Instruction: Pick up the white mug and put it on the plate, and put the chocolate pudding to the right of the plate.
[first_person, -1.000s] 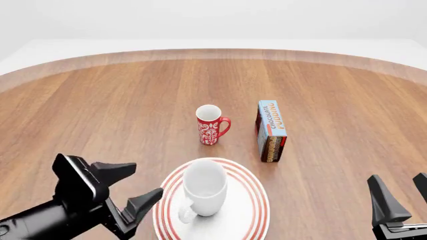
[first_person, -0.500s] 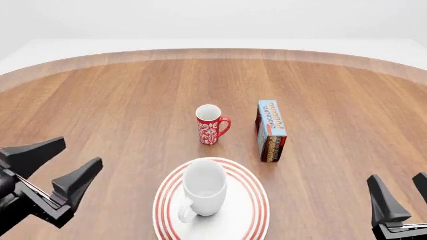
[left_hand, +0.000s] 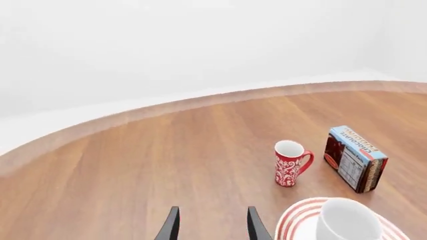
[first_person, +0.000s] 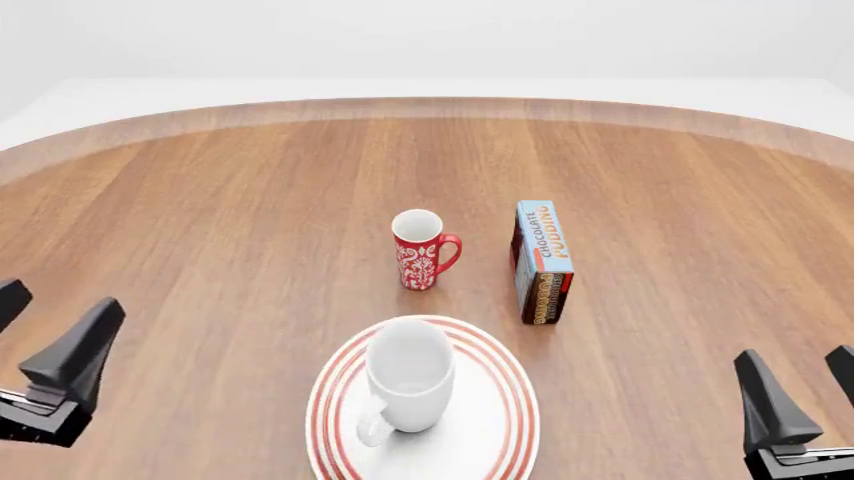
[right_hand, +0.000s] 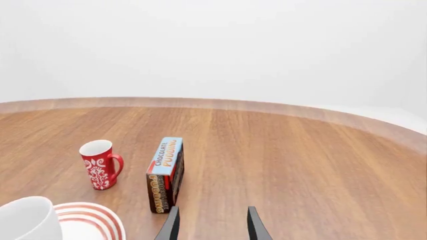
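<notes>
The white mug (first_person: 407, 375) stands upright on the red-ringed plate (first_person: 514, 400) at the front middle of the table, its handle toward the front left. Behind the plate and to its right, the chocolate pudding (first_person: 545, 262) carton lies with its blue face up. My left gripper (first_person: 40, 335) is open and empty at the far left edge, well clear of the plate. My right gripper (first_person: 805, 395) is open and empty at the front right corner. In the left wrist view the mug (left_hand: 343, 222) and plate (left_hand: 297, 220) lie beside my open gripper (left_hand: 212, 220). The right wrist view shows the pudding (right_hand: 165, 174) ahead of my open gripper (right_hand: 212, 220).
A slim red mug (first_person: 422, 250) with a white pattern stands just behind the plate, to the left of the pudding. The round wooden table's far edge (first_person: 427, 105) curves across the back.
My left arm has drawn back from beside the plate to the far left edge, its gripper still open. The mug stays on the plate. The right arm has not moved.
</notes>
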